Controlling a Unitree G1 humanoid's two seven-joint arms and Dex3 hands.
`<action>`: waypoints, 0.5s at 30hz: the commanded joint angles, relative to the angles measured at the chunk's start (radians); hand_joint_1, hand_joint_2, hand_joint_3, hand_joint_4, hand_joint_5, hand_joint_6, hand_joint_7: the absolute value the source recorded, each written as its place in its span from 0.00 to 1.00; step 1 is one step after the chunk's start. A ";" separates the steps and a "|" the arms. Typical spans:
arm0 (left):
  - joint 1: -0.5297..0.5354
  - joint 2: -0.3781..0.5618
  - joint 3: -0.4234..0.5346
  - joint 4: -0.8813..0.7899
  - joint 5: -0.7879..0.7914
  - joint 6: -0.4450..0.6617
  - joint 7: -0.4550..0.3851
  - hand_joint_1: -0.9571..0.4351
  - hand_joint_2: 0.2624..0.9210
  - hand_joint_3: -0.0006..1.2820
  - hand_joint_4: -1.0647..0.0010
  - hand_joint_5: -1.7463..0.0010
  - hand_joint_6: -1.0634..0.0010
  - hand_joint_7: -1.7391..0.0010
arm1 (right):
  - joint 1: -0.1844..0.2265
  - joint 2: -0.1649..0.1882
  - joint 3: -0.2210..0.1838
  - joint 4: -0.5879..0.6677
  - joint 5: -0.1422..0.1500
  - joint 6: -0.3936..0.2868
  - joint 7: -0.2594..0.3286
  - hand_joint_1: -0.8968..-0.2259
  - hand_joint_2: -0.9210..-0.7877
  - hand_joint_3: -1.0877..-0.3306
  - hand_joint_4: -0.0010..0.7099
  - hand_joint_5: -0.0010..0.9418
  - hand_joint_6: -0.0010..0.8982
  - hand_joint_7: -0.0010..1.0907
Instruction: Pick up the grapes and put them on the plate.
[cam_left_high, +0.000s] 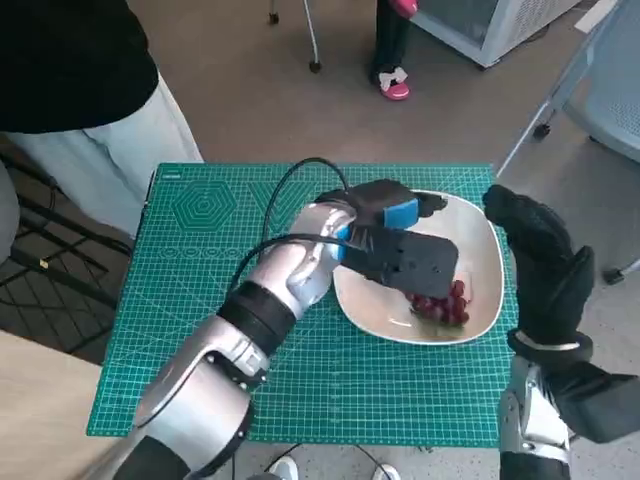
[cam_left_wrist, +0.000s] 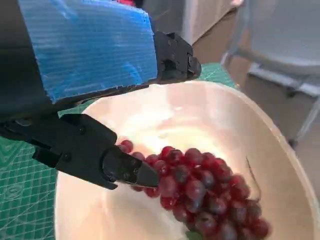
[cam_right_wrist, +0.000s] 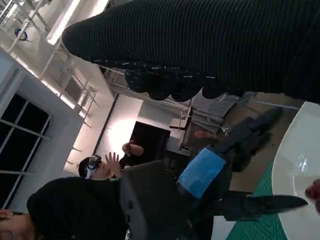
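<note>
A bunch of dark red grapes (cam_left_high: 443, 302) (cam_left_wrist: 200, 192) lies in the white plate (cam_left_high: 481, 250) (cam_left_wrist: 210, 115), on its near right side. My left hand (cam_left_high: 395, 240) (cam_left_wrist: 95, 75) hangs over the plate with its fingers apart. One black fingertip (cam_left_wrist: 135, 172) hovers above the edge of the bunch, and the other fingers (cam_left_wrist: 175, 57) stay clear above the plate's far rim. My right hand (cam_left_high: 545, 265) (cam_right_wrist: 200, 45) is raised beside the plate's right edge, empty, with its fingers stretched out. The right wrist view shows the left hand (cam_right_wrist: 200, 172) and the plate's rim (cam_right_wrist: 300, 165).
The plate stands on a green cutting mat (cam_left_high: 200, 300) that covers the small table. A person (cam_left_high: 80, 80) stands at the table's far left corner. Pink shoes (cam_left_high: 393, 82) and a chair (cam_left_high: 600, 80) are beyond the table. Another person (cam_right_wrist: 95, 167) shows in the right wrist view.
</note>
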 joint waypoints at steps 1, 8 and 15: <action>0.031 0.055 0.071 -0.005 -0.078 -0.061 -0.008 0.38 1.00 0.09 1.00 1.00 0.86 0.99 | 0.008 0.006 0.009 0.016 -0.009 -0.001 0.002 0.39 0.00 0.32 0.55 0.00 0.17 0.23; 0.177 0.123 0.293 -0.036 -0.309 -0.200 0.037 0.42 1.00 0.08 0.95 0.99 0.81 0.98 | 0.012 0.013 0.019 0.011 -0.003 0.003 0.004 0.39 0.00 0.32 0.55 0.00 0.17 0.22; 0.357 0.185 0.394 -0.175 -0.408 -0.301 0.085 0.44 1.00 0.08 0.85 0.98 0.75 0.97 | 0.015 0.018 0.030 0.004 -0.009 0.003 -0.001 0.40 0.00 0.31 0.55 0.00 0.17 0.22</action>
